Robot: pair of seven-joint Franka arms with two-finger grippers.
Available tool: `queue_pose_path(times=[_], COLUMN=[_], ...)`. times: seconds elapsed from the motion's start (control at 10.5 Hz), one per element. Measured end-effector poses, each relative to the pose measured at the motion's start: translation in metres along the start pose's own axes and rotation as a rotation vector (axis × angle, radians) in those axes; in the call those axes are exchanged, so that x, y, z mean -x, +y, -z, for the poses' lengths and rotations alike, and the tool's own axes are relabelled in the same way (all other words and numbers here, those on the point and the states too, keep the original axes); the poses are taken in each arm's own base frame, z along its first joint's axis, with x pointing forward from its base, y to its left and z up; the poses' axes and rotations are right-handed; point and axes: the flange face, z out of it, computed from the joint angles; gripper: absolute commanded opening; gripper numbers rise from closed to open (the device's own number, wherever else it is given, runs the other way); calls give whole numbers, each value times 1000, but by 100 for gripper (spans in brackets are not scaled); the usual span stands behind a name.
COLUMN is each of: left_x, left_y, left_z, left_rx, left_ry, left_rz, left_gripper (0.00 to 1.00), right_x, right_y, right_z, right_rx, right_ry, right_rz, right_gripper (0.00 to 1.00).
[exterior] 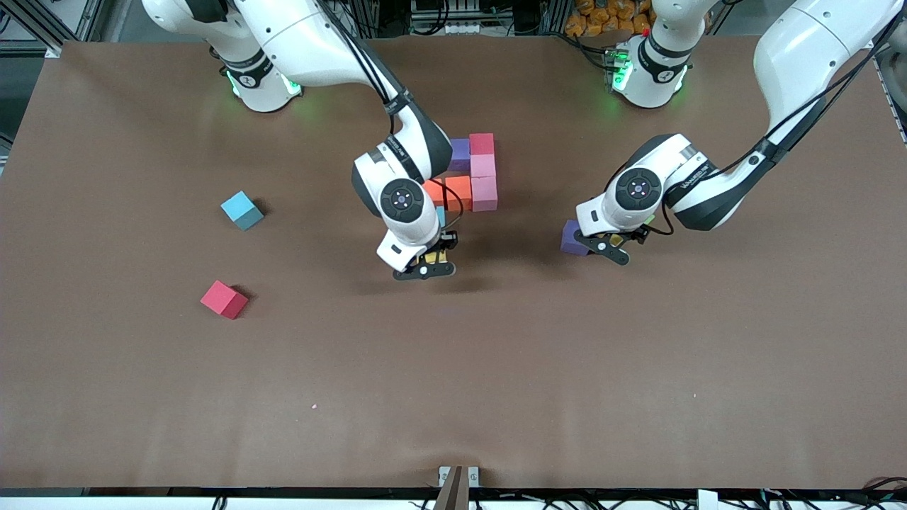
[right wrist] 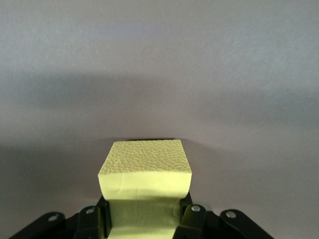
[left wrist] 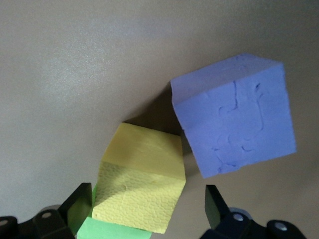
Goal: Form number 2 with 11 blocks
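Observation:
A partial figure of blocks lies mid-table: purple (exterior: 460,154), red (exterior: 482,144), two pink (exterior: 484,179), two orange (exterior: 448,192), and a sliver of light blue (exterior: 441,216) under the right arm. My right gripper (exterior: 425,268) (right wrist: 144,215) is shut on a yellow block (right wrist: 147,172) over bare table beside that figure. My left gripper (exterior: 615,249) (left wrist: 148,206) stands open around another yellow block (left wrist: 139,184). That block lies between a purple block (left wrist: 234,114) (exterior: 570,237) and a green cube (left wrist: 112,230). Its fingers (left wrist: 79,201) are clear of the yellow block's sides.
A loose light blue block (exterior: 241,210) and a loose red block (exterior: 224,299) lie toward the right arm's end of the table. The brown table (exterior: 496,368) stretches wide toward the front camera.

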Motion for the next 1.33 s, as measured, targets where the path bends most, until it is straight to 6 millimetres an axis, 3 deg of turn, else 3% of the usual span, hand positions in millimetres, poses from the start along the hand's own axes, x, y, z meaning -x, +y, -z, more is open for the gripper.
queue_pose_path(times=[0.19, 0.29, 0.57, 0.67, 0.76, 0.86, 1.05, 1.33], left_x=[0, 0, 1, 1, -1, -3, -14, -40], left_y=[-1, -2, -7, -9, -12, -16, -22, -33], left_z=[-6, -10, -19, -18, -17, -14, 11, 84], left_rx=[-20, -23, -11, -11, -11, -12, 7, 38], left_ry=[1, -1, -11, -9, -6, 1, 37, 85], left_rz=[-21, -26, -20, -15, -9, -1, 37, 111], left_gripper=[100, 86, 29, 19, 19, 19, 19, 19], right_x=[7, 8, 11, 11, 12, 12, 11, -1], right_y=[-8, -9, -7, -7, -7, -6, -5, 4], right_z=[-9, -9, -11, -11, -11, -11, -11, 0], right_rx=[11, 13, 32, 38, 40, 41, 43, 44], right_ry=[-9, -11, -43, -52, -55, -56, -58, -31], right_rz=[0, 1, 3, 3, 4, 3, 2, -17], right_gripper=[17, 17, 18, 22, 51, 100, 100, 100])
